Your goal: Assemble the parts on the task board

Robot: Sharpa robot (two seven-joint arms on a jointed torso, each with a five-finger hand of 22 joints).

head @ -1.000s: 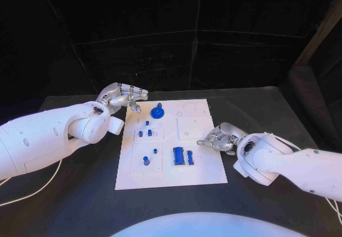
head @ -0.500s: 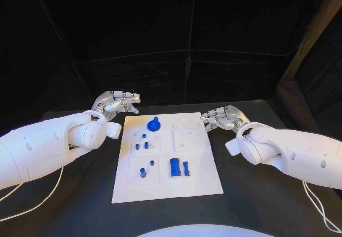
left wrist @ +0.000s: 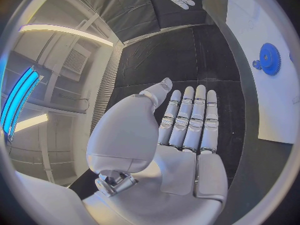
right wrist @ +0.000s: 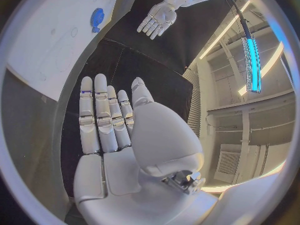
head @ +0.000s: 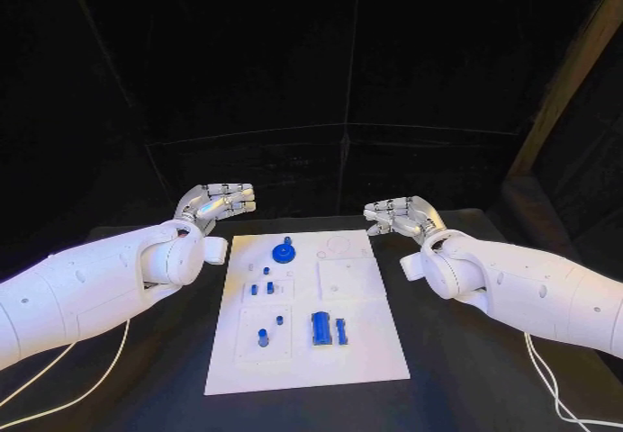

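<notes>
Two robot hands raised clear of the table (head: 143, 378), holding nothing: left robot hand (head: 216, 202) off the far left corner of the task board (head: 370, 355), right robot hand (head: 400, 216) off its far right corner, fingers on both straight, side by side, released. Task board flat at table centre. Blue gear (head: 284, 251) near far edge. Small blue pegs (head: 264, 289) mid-left. Two upright blue blocks (head: 320, 328) nearer the front, blue peg (head: 262, 338) to their left.

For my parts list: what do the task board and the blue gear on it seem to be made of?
Task board: probably matte white plastic or coated sheet; flat, even, no glare. Blue gear: likely plastic; uniform saturated colour, toothed rim in the left wrist view. Neither is certain.
</notes>
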